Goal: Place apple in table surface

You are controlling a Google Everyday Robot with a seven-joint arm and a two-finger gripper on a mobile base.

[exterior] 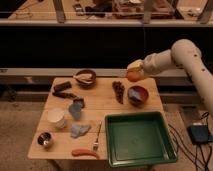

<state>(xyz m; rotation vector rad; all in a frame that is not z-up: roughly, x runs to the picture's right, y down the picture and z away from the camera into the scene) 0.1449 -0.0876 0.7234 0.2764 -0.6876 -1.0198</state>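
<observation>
The apple (132,76) is a small orange-yellow fruit held in my gripper (134,71), which is shut on it. The gripper hangs in the air above the far right part of the table surface (105,102), a pale wooden plank top. It is above and a little behind the reddish-brown bowl (138,95). My white arm (180,54) reaches in from the right.
A large green tray (139,138) fills the near right. A brown bowl (85,78) is at the far side, a dark pinecone-like item (119,91) beside the reddish bowl. A white cup (56,118), metal cup (45,140), fork (96,137), blue cloths and an orange carrot-like item (84,153) lie left.
</observation>
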